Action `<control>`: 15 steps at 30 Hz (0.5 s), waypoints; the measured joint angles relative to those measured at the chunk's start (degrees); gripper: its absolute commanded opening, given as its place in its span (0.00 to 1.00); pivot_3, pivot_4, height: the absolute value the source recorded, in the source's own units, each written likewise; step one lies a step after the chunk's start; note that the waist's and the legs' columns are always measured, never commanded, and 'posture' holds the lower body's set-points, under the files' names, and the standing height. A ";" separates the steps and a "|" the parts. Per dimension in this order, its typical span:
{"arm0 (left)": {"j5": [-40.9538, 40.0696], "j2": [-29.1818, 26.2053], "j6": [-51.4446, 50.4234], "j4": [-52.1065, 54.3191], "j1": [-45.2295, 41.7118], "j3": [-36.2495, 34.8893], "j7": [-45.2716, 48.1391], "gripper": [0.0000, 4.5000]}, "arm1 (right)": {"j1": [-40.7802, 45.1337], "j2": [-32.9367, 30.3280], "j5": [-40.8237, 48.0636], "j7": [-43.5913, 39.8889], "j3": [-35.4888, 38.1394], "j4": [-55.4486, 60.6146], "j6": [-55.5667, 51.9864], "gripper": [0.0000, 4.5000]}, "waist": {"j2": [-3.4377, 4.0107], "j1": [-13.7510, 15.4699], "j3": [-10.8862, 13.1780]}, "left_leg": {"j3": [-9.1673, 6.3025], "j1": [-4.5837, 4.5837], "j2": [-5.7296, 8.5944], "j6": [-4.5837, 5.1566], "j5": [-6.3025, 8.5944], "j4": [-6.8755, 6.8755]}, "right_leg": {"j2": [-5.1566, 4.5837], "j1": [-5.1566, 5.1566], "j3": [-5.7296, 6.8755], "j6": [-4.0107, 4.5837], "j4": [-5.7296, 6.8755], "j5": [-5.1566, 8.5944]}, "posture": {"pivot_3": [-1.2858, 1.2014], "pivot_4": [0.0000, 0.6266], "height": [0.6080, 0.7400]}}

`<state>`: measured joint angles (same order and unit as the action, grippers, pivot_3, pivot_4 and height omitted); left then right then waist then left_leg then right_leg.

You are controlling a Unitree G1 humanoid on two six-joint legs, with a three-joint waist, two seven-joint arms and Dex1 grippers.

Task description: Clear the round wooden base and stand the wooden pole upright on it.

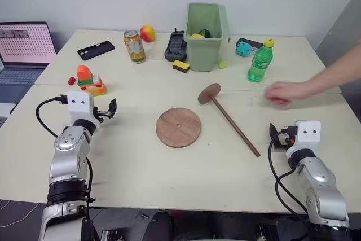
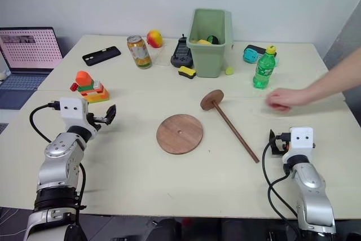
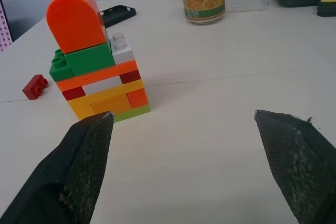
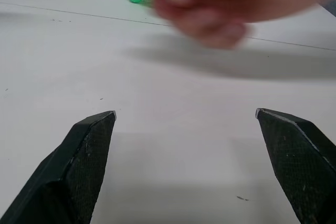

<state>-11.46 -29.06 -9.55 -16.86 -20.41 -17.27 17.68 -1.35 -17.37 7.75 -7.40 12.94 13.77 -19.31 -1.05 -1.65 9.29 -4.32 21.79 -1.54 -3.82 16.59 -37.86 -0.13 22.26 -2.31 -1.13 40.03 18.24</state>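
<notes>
The round wooden base (image 1: 178,127) lies flat at the table's middle, with nothing on it and its small centre hole showing. The wooden pole (image 1: 234,122) lies on its side just right of the base. Its disc end (image 1: 209,93) points to the far side and its bare tip toward my right arm. My left gripper (image 1: 110,108) hovers well left of the base, open and empty, facing a toy brick tower (image 3: 97,72). My right gripper (image 1: 274,134) sits right of the pole's tip, open and empty. A person's hand (image 1: 285,91) reaches in just beyond it.
A green bin (image 1: 206,35), a green bottle (image 1: 260,60), a drink can (image 1: 134,46), a black phone (image 1: 96,49) and several small items line the far side. A laptop (image 1: 25,46) stands at far left. A loose red brick (image 3: 35,86) lies by the tower.
</notes>
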 measured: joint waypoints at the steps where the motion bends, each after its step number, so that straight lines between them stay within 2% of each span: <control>1: -0.03 -0.01 0.00 0.00 0.00 0.00 0.13 0.99 | 0.00 -0.01 0.00 0.00 0.00 0.00 0.00 1.00 | 0.00 0.00 0.00 | 0.00 0.00 0.00 0.00 0.00 0.00 | 0.00 0.00 0.00 0.00 0.00 0.00 | 0.52 0.24 1.00; 8: -1.80 -0.57 -1.27 0.39 0.21 -0.63 2.51 0.99 | 0.51 -1.85 0.18 -1.33 0.04 0.00 -0.19 1.00 | 0.01 -0.01 0.01 | 0.02 0.00 0.01 0.00 0.00 0.00 | 0.01 0.00 -0.01 0.00 0.00 0.00 | 0.52 0.24 1.00; 12: -6.29 -6.16 -7.68 5.55 1.86 -0.13 12.07 0.99 | 7.22 -10.66 5.86 -11.26 -0.05 0.03 -6.71 1.00 | 0.05 -0.30 0.04 | 0.03 -0.01 0.01 0.00 0.00 -0.03 | 0.19 0.00 -0.02 0.00 0.03 0.00 | 0.52 0.24 1.00; 15: -10.78 -10.44 -13.04 13.15 2.07 1.96 20.72 0.99 | 15.92 -17.38 12.22 -20.58 -2.06 -0.52 -16.70 1.00 | 0.10 -0.25 0.06 | -0.01 -0.04 0.01 0.01 0.00 -0.06 | 0.32 -0.05 0.01 0.02 0.01 0.00 | 0.52 0.24 1.00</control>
<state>-22.24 -39.50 -22.60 -3.71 -18.34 -15.31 38.40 14.57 -34.75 19.97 -27.98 10.88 13.26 -36.01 -0.95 -1.90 9.36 -4.33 21.75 -1.53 -3.81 16.59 -37.92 0.19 22.21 -2.29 -1.11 40.04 18.23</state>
